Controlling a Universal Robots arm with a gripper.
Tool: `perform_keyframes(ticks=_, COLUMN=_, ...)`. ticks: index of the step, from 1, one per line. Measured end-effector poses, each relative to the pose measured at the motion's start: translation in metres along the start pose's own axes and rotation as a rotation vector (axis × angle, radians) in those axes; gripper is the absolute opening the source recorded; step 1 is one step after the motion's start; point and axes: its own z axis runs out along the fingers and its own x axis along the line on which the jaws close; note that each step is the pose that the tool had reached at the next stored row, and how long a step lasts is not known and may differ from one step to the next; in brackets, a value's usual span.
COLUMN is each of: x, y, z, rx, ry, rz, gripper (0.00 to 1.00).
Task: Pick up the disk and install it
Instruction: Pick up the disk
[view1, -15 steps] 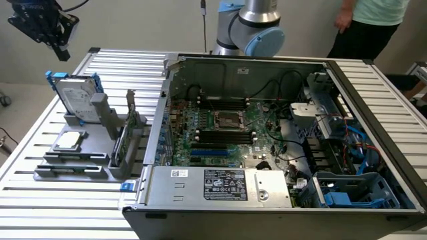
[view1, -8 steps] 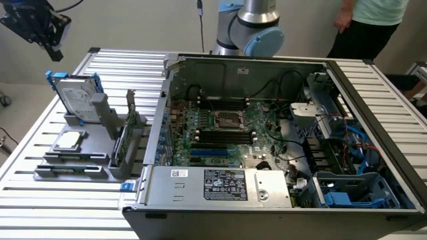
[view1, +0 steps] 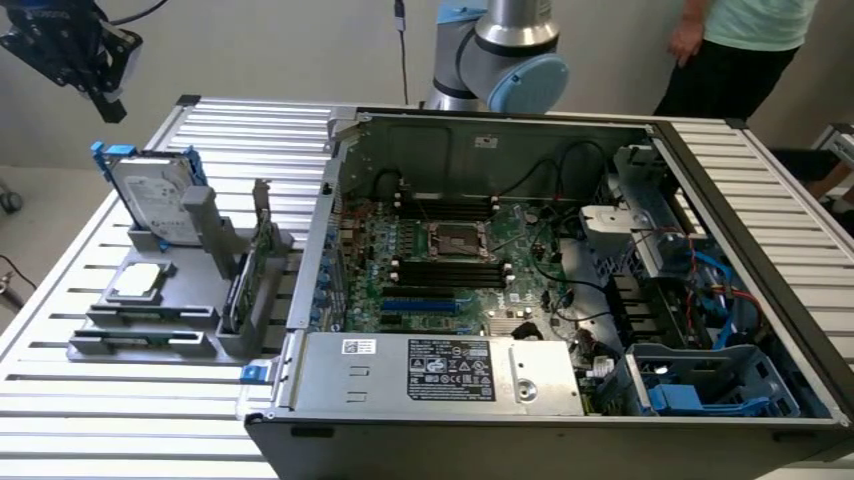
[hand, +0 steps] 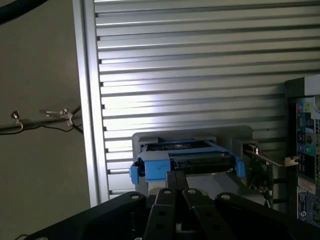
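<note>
The disk (view1: 154, 195) stands upright in a grey holder (view1: 167, 255) at the exterior view's left, silver-grey with a white label and a blue carrier around it. My gripper (view1: 110, 106) hangs in the air above it and slightly further towards the exterior view's left, clear of it. In the wrist view the disk (hand: 185, 159) shows edge-on from above, blue carrier tabs at both ends. The black fingers of my gripper (hand: 176, 178) sit pressed together just in front of the disk, shut with nothing between them.
An open computer case (view1: 561, 270) takes up the middle and right of the slatted aluminium table (view1: 80, 400). The holder also carries a small square chip (view1: 140, 283) and an upright green card (view1: 247, 280). A person (view1: 747, 50) stands at the back right. The arm's base (view1: 501, 60) is behind the case.
</note>
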Motion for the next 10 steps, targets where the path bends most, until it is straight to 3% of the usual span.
perform_keyframes(ticks=10, x=0.0, y=0.0, z=-0.0001, rx=0.0, ry=0.0001, rz=0.0, gripper=0.11)
